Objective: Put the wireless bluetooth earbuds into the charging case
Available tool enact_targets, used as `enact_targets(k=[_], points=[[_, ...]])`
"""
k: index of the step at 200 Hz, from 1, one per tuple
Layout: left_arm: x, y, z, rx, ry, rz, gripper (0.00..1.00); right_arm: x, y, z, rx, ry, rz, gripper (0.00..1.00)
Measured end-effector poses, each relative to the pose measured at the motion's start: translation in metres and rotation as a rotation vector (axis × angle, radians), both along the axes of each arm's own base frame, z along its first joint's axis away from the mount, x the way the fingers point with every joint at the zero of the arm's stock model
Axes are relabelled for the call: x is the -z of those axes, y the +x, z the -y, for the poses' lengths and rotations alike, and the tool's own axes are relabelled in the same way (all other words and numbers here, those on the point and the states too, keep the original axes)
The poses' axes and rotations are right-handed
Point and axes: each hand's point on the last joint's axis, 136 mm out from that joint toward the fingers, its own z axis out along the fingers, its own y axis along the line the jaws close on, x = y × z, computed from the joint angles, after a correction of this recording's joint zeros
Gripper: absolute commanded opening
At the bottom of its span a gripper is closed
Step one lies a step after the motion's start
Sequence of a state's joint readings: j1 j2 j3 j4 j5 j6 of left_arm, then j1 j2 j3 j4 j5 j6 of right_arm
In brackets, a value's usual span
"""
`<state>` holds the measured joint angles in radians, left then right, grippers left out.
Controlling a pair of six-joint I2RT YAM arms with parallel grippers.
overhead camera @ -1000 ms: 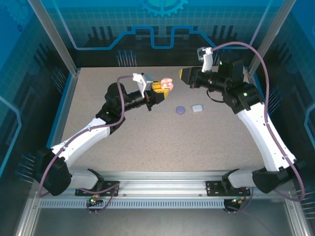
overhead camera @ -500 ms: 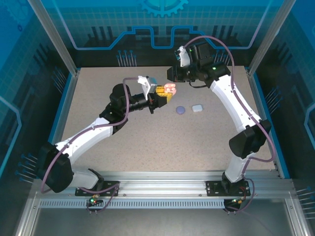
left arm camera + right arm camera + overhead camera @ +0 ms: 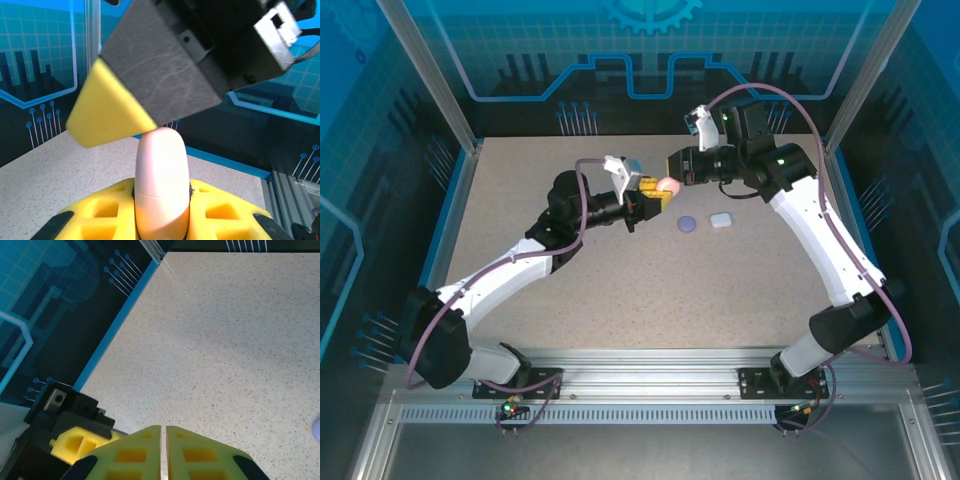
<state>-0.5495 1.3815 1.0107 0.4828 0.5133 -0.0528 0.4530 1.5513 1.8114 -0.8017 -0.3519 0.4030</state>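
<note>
My left gripper [image 3: 660, 190] is clamped on the pink charging case [image 3: 161, 185], lid looks shut, and the right gripper [image 3: 164, 450] is pinched closed, pressing its top. Purple case [image 3: 687, 224] and white case [image 3: 722, 220] wait on the table [image 3: 620, 290], can't tell if their earbuds are in

left claw [image 3: 658, 192] grips pink case [image 3: 668, 185] — right claw [image 3: 676, 171] against it

Speckled beige table [image 3: 620, 280] carries a purple case [image 3: 687, 224] just beside a white case [image 3: 722, 220]
</note>
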Motion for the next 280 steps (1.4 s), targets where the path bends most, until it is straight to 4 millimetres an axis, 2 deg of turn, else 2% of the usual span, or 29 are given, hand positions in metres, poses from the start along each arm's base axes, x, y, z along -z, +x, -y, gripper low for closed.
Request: enact_targets(k=[19, 26, 47, 55, 64, 82, 117, 134, 162, 189, 211, 238, 280], points=[[0.006, 0.003, 0.001, -0.004, 0.007, -0.012, 0.0, 0.003, 0.0, 0.012, 0.068, -0.016, 0.006, 0.25], [0.009, 0.005, 0.002, -0.008, 0.01, -0.019, 0.0, 0.004, 0.003, 0.019, 0.106, -0.017, 0.006, 0.32], [0.021, 0.012, 0.002, -0.03, 0.012, -0.053, 0.0, 0.012, 0.017, 0.053, 0.266, -0.003, -0.015, 0.43], [0.03, 0.014, 0.001, -0.042, 0.016, -0.072, 0.0, 0.017, 0.023, 0.07, 0.335, 0.002, -0.029, 0.49], [0.042, 0.016, 0.001, -0.054, 0.022, -0.103, 0.0, 0.023, 0.029, 0.086, 0.394, 0.0, -0.034, 0.51], [0.072, 0.022, -0.001, -0.087, 0.042, -0.186, 0.0, 0.041, 0.033, 0.106, 0.475, -0.006, -0.063, 0.54], [0.134, 0.032, -0.005, -0.156, 0.081, -0.361, 0.0, 0.094, 0.015, 0.12, 0.523, -0.063, -0.149, 0.64], [0.156, 0.038, -0.005, -0.182, 0.092, -0.434, 0.0, 0.119, 0.001, 0.127, 0.542, -0.096, -0.183, 0.65], [0.198, 0.046, -0.005, -0.224, 0.112, -0.568, 0.0, 0.145, -0.021, 0.14, 0.568, -0.134, -0.213, 0.66], [0.245, 0.052, -0.005, -0.276, 0.153, -0.715, 0.0, 0.153, -0.034, 0.147, 0.585, -0.151, -0.212, 0.67], [0.27, 0.059, -0.006, -0.319, 0.18, -0.808, 0.0, 0.154, -0.039, 0.152, 0.595, -0.151, -0.207, 0.67], [0.283, 0.067, -0.007, -0.361, 0.193, -0.885, 0.0, 0.157, -0.041, 0.159, 0.612, -0.154, -0.21, 0.68], [0.3, 0.078, -0.028, -0.445, 0.205, -0.995, 0.12, 0.161, -0.04, 0.164, 0.625, -0.157, -0.218, 0.68]])
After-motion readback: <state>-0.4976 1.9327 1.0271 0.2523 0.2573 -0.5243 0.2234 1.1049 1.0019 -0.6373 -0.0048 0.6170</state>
